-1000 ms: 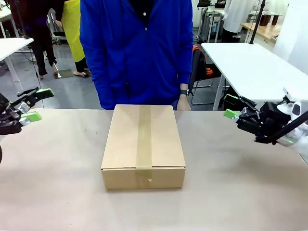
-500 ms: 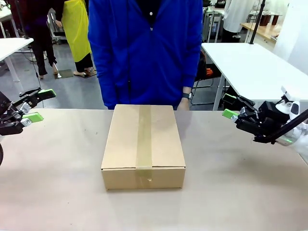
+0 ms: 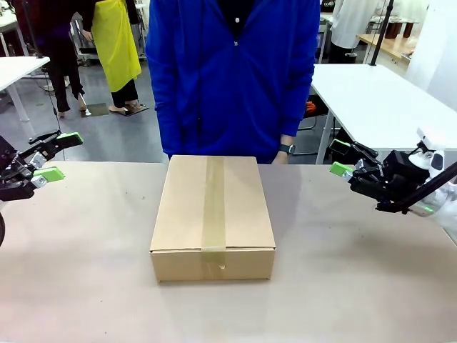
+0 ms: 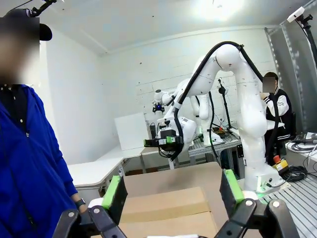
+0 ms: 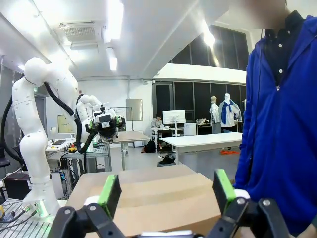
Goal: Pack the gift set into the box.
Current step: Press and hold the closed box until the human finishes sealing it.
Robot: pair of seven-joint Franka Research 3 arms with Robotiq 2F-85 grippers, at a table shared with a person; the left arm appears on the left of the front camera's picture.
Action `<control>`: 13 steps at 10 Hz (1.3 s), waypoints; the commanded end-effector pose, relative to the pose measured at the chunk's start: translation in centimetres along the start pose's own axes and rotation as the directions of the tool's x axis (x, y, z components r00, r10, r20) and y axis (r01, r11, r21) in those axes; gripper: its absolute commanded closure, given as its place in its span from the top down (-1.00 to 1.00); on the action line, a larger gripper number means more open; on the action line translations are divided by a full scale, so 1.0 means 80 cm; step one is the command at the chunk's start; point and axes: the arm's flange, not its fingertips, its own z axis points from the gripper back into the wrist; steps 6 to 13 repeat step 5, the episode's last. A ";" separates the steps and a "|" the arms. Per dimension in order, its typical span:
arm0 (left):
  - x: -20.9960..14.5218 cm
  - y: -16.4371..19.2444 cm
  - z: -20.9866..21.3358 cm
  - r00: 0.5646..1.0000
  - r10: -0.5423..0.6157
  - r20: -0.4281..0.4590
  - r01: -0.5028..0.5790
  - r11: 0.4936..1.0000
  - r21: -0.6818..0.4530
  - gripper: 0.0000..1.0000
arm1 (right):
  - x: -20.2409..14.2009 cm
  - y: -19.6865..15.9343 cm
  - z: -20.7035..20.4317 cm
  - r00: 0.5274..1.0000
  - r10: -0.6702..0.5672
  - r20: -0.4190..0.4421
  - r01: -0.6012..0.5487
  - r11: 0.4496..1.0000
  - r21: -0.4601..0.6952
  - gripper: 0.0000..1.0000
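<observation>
Box [image 3: 213, 214] mid-bench [image 3: 357, 286], flaps closed, tape strip along seam; looks packed, or not yet opened, cannot tell. Gift set presumably inside. Left gripper [image 3: 51, 155] and right gripper [image 3: 341, 157] spread, empty, well apart from box. Person's hand [image 3: 283, 154] behind far edge.

Bright, even light from ceiling lamps [image 5: 115, 20], which glare white. Soft shadow beside the box [image 3: 212, 214]. Wrist pictures bend at the edges.
</observation>
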 end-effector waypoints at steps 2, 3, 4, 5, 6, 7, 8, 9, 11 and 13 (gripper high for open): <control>0.002 -0.001 -0.001 1.000 -0.010 0.000 0.010 1.000 0.008 1.00 | 0.009 -0.002 0.001 1.000 -0.020 -0.006 0.020 1.000 0.016 1.00; 0.002 -0.001 -0.001 1.000 -0.010 0.000 0.010 1.000 0.008 1.00 | 0.009 -0.002 0.001 1.000 -0.020 -0.006 0.020 1.000 0.016 1.00; 0.002 -0.001 -0.001 1.000 -0.010 0.000 0.010 1.000 0.008 1.00 | 0.009 -0.002 0.001 1.000 -0.020 -0.006 0.020 1.000 0.016 1.00; 0.002 -0.001 -0.001 1.000 -0.010 0.000 0.010 1.000 0.008 1.00 | 0.009 -0.002 0.001 1.000 -0.020 -0.006 0.020 1.000 0.016 1.00; 0.002 -0.001 -0.001 1.000 -0.010 0.000 0.010 1.000 0.008 1.00 | 0.009 -0.002 0.001 1.000 -0.020 -0.006 0.020 1.000 0.016 1.00; 0.002 -0.001 -0.001 1.000 -0.010 0.000 0.010 1.000 0.008 1.00 | 0.009 -0.002 0.001 1.000 -0.020 -0.006 0.020 1.000 0.016 1.00; 0.002 -0.001 -0.001 1.000 -0.010 0.000 0.010 1.000 0.008 1.00 | 0.009 -0.002 0.001 1.000 -0.020 -0.006 0.020 1.000 0.016 1.00; 0.002 -0.001 -0.001 1.000 -0.010 0.000 0.010 1.000 0.008 1.00 | 0.009 -0.002 0.001 1.000 -0.020 -0.006 0.020 1.000 0.016 1.00; 0.002 -0.001 -0.001 1.000 -0.010 0.000 0.010 1.000 0.008 1.00 | 0.009 -0.002 0.001 1.000 -0.020 -0.006 0.020 1.000 0.016 1.00; 0.002 -0.001 -0.001 1.000 -0.010 0.000 0.010 1.000 0.008 1.00 | 0.009 -0.002 0.001 1.000 -0.020 -0.006 0.020 1.000 0.016 1.00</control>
